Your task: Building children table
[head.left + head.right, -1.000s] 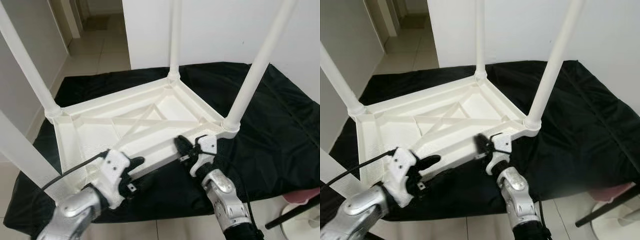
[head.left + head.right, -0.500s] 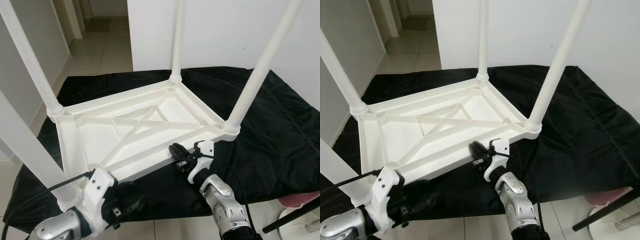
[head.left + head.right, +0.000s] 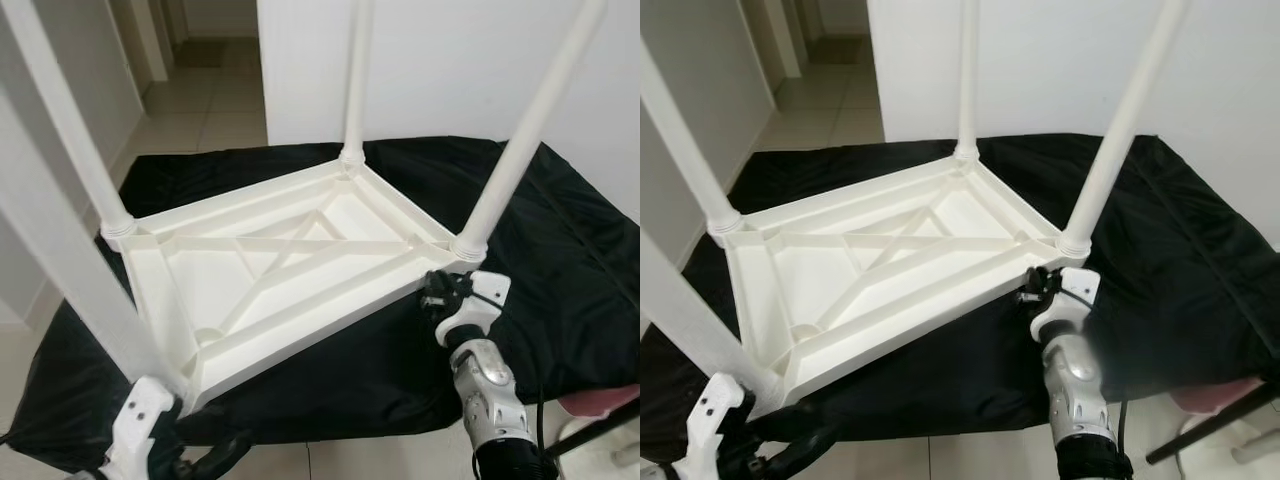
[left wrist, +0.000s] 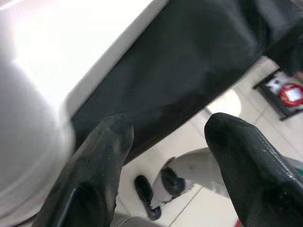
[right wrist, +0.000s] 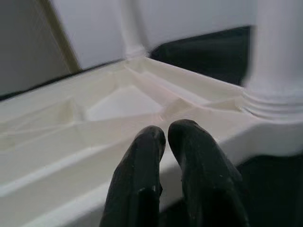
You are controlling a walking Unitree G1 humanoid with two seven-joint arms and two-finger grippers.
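Observation:
A white plastic children's table [image 3: 300,325] lies upside down on a black cloth [image 3: 570,250], its legs pointing up. My right gripper [image 3: 433,290] is shut with nothing between its fingers [image 5: 144,156], its tips against the near rim just beside the near-right leg [image 3: 515,150]. My left gripper [image 4: 168,127] is open, low at the near-left corner beneath the rim, close to the near-left leg [image 3: 70,260]. Its black fingers [image 3: 225,455] hang over the cloth's front edge.
The cloth covers a raised surface in front of a white wall [image 3: 450,60]. A corridor [image 3: 210,60] opens at the far left. A pink object [image 3: 612,398] and a black rod [image 3: 590,430] sit at the near right. A red item [image 4: 289,93] lies on the floor.
My right gripper has slid right along the near rim, from its middle to the near-right corner. The left arm has dropped lower, down to the near-left corner. The camera has shifted a little.

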